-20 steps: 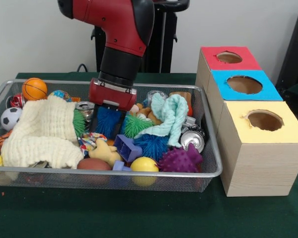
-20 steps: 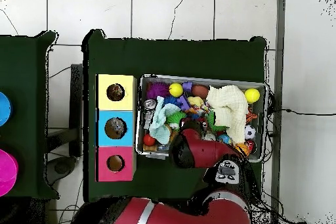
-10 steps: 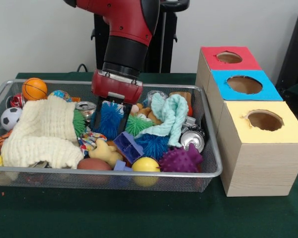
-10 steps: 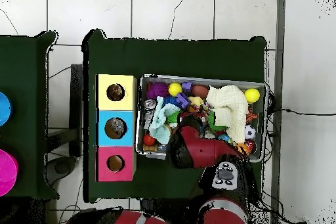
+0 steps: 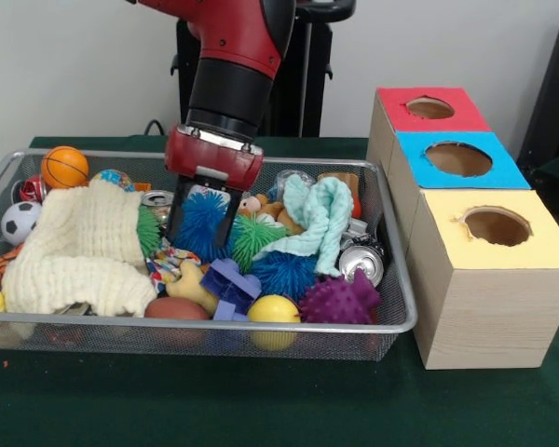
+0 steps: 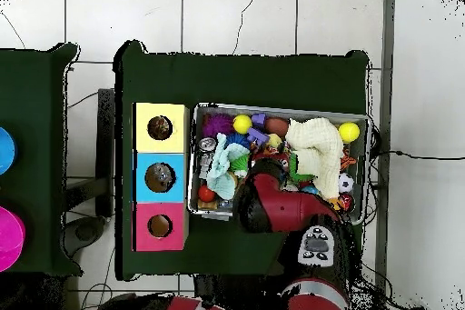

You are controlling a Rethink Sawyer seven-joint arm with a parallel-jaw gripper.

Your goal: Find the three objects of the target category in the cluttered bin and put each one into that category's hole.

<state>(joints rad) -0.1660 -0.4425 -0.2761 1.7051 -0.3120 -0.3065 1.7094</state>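
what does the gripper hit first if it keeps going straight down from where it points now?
Nothing new: the gripper points down with its jaws already open around the blue spiky ball. Pushed further, that ball would likely press into the clutter under it, probably the patterned toy, though depth is unclear.

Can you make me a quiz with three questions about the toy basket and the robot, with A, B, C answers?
1. Where is the orange basketball?
A. In the basket's far left corner
B. Inside the yellow box
C. On the green table in front of the basket

2. What colour is the top of the middle box?
A. Red
B. Blue
C. Yellow

3. What is the gripper doing?
A. Hanging shut and empty above the boxes
B. Open around the blue spiky ball
C. Holding the cream cloth

Answers:
1. A, it sits by the basket's far left rim in the front view.
2. B, blue lies between the red and yellow tops.
3. B, the black fingers flank the blue spiky ball on both sides.
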